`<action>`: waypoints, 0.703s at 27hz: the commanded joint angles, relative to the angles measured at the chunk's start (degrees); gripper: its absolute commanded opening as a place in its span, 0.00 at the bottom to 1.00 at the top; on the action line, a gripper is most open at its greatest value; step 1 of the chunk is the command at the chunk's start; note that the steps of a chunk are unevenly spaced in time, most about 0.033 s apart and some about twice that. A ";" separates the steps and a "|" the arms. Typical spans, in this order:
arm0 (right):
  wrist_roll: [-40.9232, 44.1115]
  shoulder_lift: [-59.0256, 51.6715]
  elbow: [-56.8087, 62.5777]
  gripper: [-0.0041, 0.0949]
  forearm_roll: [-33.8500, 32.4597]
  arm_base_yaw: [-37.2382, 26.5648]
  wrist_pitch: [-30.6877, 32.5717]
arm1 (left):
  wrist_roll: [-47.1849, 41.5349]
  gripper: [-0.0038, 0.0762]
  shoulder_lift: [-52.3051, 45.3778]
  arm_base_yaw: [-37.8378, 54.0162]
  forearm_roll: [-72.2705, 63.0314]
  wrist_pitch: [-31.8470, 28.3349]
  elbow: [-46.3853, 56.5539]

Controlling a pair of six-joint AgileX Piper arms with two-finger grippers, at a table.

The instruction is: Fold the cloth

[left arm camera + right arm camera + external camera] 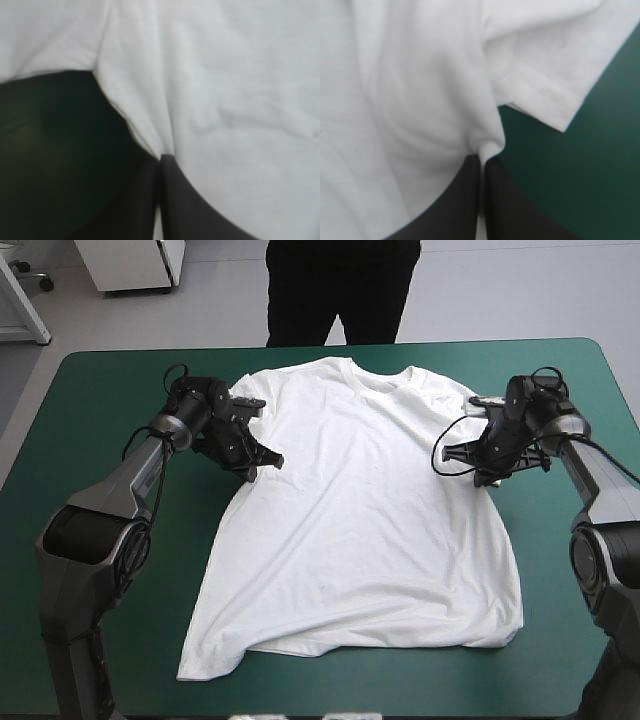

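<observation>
On the teal-green cover (100, 410) the T-shirt (360, 520) lies spread flat, front up. Collar (375, 375) is toward the table's far edge, hem (350, 645) toward the near edge. Both short sleeves lie out to the sides. The near corner of the hem on the left arm's side is a bit rumpled.

Left gripper (268, 462) sits at the shirt's side edge just below the sleeve on its side. Its wrist view shows the black fingers met in a point at the left gripper (161, 157), all but closed, with a pinch of white T-shirt (240, 100) cloth between the tips. Dark cover (50, 160) is beside it.

Right gripper (440, 458) is at the opposite side edge, just below the other sleeve (465, 400). In its wrist view the right gripper (482, 157) is likewise nearly closed. A small puckered fold of T-shirt (410, 75) is nipped at the tips. The sleeve (545, 75) with its stitched cuff lies ahead, and the cover (600, 170) is beside it.

Both grippers are low at the cloth, well apart, with the shirt's chest between them.
</observation>
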 commanded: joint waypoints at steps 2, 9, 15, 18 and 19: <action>-0.50 -8.29 -3.50 0.02 -1.42 0.13 -0.09 | 0.16 0.04 -8.34 -0.24 0.17 1.00 -4.81; -0.50 -15.53 -7.62 0.02 -3.60 0.13 -0.46 | 0.16 0.04 -16.56 -0.24 4.19 2.04 -10.70; -0.50 -20.15 -14.02 0.02 -4.57 0.13 -0.46 | -0.08 0.04 -22.74 -0.24 6.04 2.04 -15.96; -0.67 -22.39 -19.11 0.02 -4.57 0.13 -0.46 | -0.08 0.04 -26.31 -0.24 7.36 1.42 -20.04; -1.06 -23.26 -21.57 0.02 -4.57 0.13 -0.22 | -0.20 0.04 -27.83 -0.24 7.86 0.66 -21.64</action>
